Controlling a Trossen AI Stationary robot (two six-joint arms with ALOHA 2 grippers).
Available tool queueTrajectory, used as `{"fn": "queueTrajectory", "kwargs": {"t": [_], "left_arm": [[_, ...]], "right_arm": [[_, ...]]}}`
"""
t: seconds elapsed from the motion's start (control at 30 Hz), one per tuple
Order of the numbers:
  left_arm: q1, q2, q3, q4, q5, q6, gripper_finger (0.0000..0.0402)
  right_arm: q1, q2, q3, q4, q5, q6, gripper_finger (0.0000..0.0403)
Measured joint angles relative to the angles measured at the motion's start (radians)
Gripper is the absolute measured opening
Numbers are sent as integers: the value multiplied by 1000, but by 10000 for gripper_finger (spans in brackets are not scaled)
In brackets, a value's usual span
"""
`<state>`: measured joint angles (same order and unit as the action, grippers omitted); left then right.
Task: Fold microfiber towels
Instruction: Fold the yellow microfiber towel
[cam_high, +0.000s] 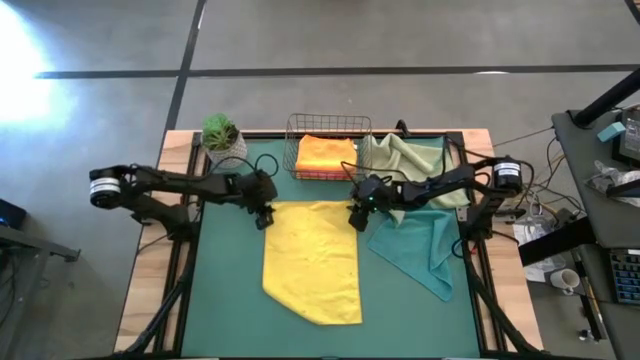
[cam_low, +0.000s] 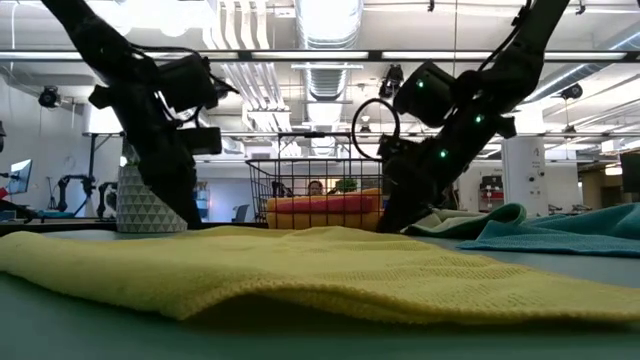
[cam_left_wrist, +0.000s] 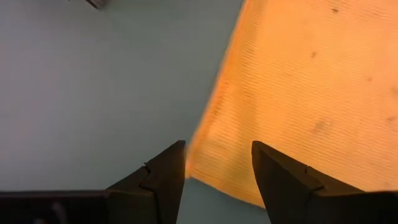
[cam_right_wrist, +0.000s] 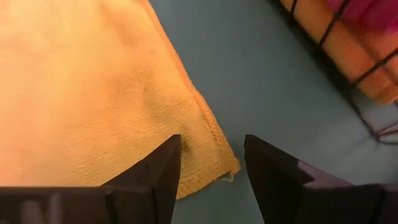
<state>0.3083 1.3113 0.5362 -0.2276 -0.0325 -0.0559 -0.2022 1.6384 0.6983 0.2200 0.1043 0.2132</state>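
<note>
Both sets of jaws stand part open, each straddling a far corner of the yellow towel (cam_high: 312, 262), placed to pinch both corners for one fold.

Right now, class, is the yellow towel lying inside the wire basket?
No, the yellow towel lies spread on the green mat, in front of the wire basket.

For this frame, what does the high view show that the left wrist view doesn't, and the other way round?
Only the high view: the whole yellow towel spread on the green mat, the teal towel, sage towel, wire basket holding an orange towel, the potted plant, and the right gripper at the towel's other far corner.
Only the left wrist view: the corner's edge lying between the open fingers.
Both: the left gripper over a corner of the yellow towel.
</note>
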Motion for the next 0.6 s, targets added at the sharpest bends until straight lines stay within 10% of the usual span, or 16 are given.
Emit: {"fn": "queueTrajectory", "kwargs": {"t": [0.6], "left_arm": [[26, 116, 23, 51, -9, 66, 163]], "right_arm": [[-3, 36, 2, -1, -50, 38, 140]]}}
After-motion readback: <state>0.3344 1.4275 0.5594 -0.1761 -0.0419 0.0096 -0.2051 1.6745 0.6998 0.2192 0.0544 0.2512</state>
